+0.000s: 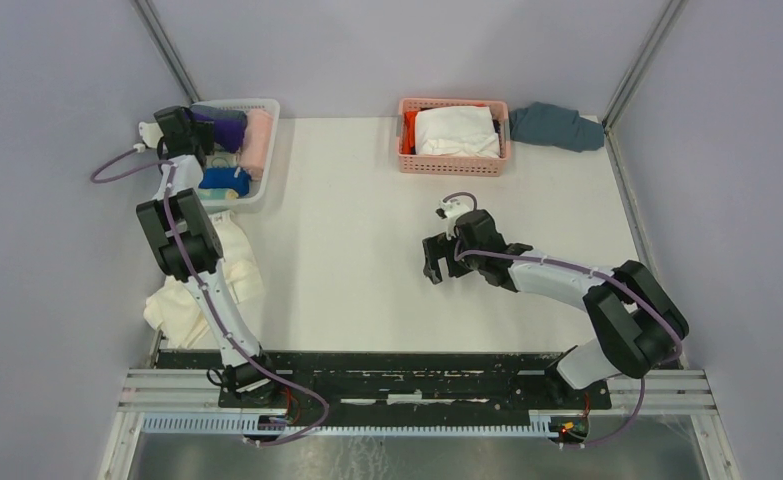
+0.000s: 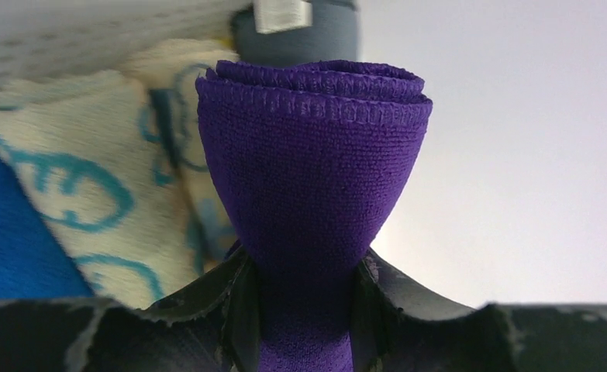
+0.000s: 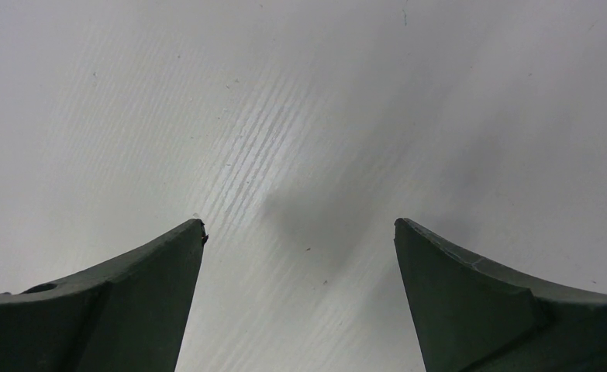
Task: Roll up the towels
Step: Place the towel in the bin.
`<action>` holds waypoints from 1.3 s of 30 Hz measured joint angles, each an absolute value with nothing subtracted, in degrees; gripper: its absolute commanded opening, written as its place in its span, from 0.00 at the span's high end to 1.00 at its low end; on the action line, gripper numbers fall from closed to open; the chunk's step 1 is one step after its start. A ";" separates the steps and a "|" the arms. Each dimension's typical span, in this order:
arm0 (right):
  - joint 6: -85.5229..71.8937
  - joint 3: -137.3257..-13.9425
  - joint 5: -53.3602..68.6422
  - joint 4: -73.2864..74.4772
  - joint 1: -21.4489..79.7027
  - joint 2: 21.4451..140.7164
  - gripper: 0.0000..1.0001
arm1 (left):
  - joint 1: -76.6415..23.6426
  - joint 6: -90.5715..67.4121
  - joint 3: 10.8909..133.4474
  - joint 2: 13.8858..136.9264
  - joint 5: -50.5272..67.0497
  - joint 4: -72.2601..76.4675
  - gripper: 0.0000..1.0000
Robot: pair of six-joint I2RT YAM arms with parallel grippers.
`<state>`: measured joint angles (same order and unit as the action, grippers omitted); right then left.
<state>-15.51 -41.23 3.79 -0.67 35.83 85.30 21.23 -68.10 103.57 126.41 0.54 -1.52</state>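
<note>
Your left claw (image 2: 304, 298) is clamped on the purple towel (image 2: 312, 155). The towel is rolled, its coiled end faces the wrist camera, and the fingers (image 2: 234, 298) pinch its lower part from both sides. Behind it you can see a cream cloth with teal markings (image 2: 75, 194), a blue cloth (image 2: 9, 248) and a grey roll with a label (image 2: 300, 35).

From overhead, that claw (image 1: 180, 128) is at the far left corner of the counter (image 1: 347, 210), over the white basket (image 1: 270, 112). The purple towel (image 1: 229, 124) seems to sit inside the basket's far end, but the arm hides whether it rests there or is lifted. A pink roll (image 1: 258, 140) lies beside it.

The cream-white towel (image 1: 229, 272) lies crumpled at the counter's left edge, beside your left arm.

Your right claw (image 3: 300, 232) has its fingers wide apart and holds nothing, over bare counter right of centre. At the far edge a salmon basket (image 1: 454, 166) holds a white cloth (image 1: 455, 130), with a teal-grey cloth (image 1: 557, 126) just beside the basket.
</note>
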 measured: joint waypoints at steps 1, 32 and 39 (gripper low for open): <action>-15.40 -41.23 3.79 -0.58 35.83 85.52 0.00 | 21.52 -68.07 103.57 127.09 0.43 -1.78 0.65; -15.05 -41.78 3.38 -0.05 35.83 87.20 0.00 | 21.82 -63.42 113.06 133.51 -3.75 -15.99 0.14; -15.07 -41.78 3.42 -0.01 35.83 86.94 0.00 | 21.76 -63.33 111.31 130.63 -1.04 -17.52 0.07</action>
<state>-15.07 -41.78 3.42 -0.01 35.83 86.94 21.76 -63.33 111.31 130.63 -1.04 -17.52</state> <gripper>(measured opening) 0.999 0.917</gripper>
